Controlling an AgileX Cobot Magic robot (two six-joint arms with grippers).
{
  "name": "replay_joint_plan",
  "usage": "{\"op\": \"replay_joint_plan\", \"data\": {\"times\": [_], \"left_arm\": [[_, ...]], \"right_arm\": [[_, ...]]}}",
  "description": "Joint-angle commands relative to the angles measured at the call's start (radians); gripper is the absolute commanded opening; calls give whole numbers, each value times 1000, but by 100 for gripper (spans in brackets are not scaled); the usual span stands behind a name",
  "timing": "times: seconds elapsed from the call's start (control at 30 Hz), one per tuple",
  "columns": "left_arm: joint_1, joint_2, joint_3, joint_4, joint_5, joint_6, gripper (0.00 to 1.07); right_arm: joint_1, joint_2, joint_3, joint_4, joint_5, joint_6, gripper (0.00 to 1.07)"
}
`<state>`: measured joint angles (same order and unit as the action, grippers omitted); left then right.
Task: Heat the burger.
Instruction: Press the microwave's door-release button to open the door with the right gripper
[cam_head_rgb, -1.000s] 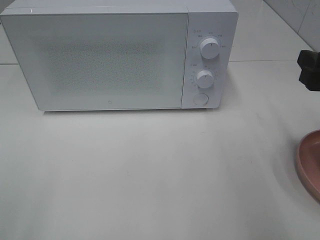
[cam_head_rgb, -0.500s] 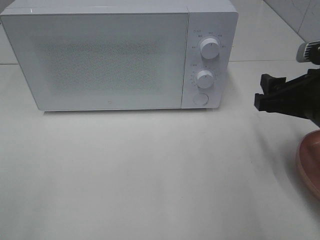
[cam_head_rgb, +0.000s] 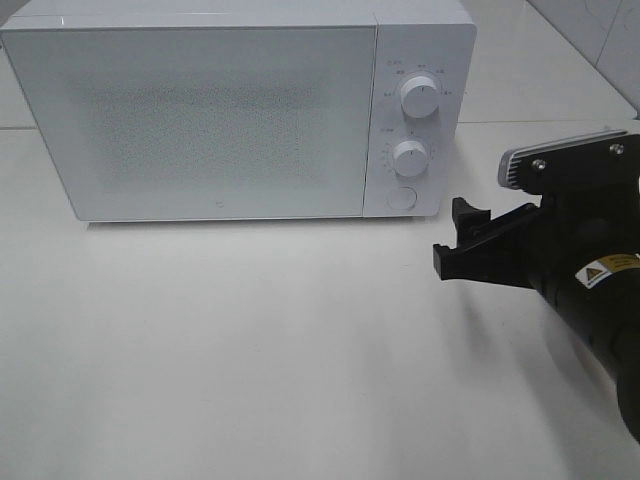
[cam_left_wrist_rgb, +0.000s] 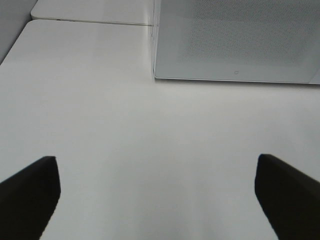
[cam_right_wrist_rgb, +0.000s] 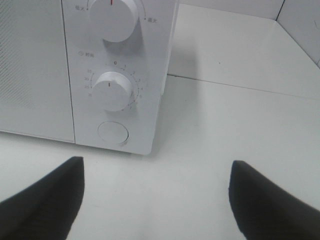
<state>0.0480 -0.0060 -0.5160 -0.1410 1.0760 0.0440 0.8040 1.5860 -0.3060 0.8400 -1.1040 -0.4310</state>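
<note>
The burger is out of view in every frame. A white microwave (cam_head_rgb: 200, 110) stands at the back of the table with its door shut. My right gripper (cam_head_rgb: 457, 240) is open with nothing between its dark fingers (cam_right_wrist_rgb: 45, 195). It hovers over the table just right of and in front of the microwave's control panel. In the right wrist view the gripper (cam_right_wrist_rgb: 155, 200) faces the lower knob (cam_right_wrist_rgb: 111, 91) and the round button (cam_right_wrist_rgb: 113, 133). My left gripper (cam_left_wrist_rgb: 157, 200) is open and empty above bare table, facing the microwave's door (cam_left_wrist_rgb: 235, 40).
The control panel carries two white knobs (cam_head_rgb: 418, 98) (cam_head_rgb: 410, 157) and a round button (cam_head_rgb: 401, 198). The white table (cam_head_rgb: 250, 350) spreads in front of the microwave. A tiled wall (cam_head_rgb: 590, 30) stands at the back right.
My right arm has swung in from the right edge toward the microwave's control panel, still open. It now covers the pink plate that showed at the right edge earlier.
</note>
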Motion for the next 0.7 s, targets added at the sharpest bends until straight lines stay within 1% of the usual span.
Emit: {"op": "replay_joint_plan", "data": {"times": [0.03,0.07,0.17,0.57,0.63,0.67,0.7], "left_arm": [[0,-16,2,-7,-10,0,98],[0,-16,2,-7,-10,0,98],[0,-16,2,-7,-10,0,98],[0,-16,2,-6,-10,0,98],[0,-16,2,-6,-10,0,98],[0,-16,2,-6,-10,0,98],[0,-16,2,-6,-10,0,98]], "right_arm": [[33,18,-8,36,-36,10,76],[56,35,-14,42,-49,31,76],[72,59,-29,41,-51,72,76],[72,113,-32,32,-122,227,76],[72,113,-32,30,-122,312,75],[72,113,-32,30,-122,312,75],[72,113,-32,30,-122,397,73]]}}
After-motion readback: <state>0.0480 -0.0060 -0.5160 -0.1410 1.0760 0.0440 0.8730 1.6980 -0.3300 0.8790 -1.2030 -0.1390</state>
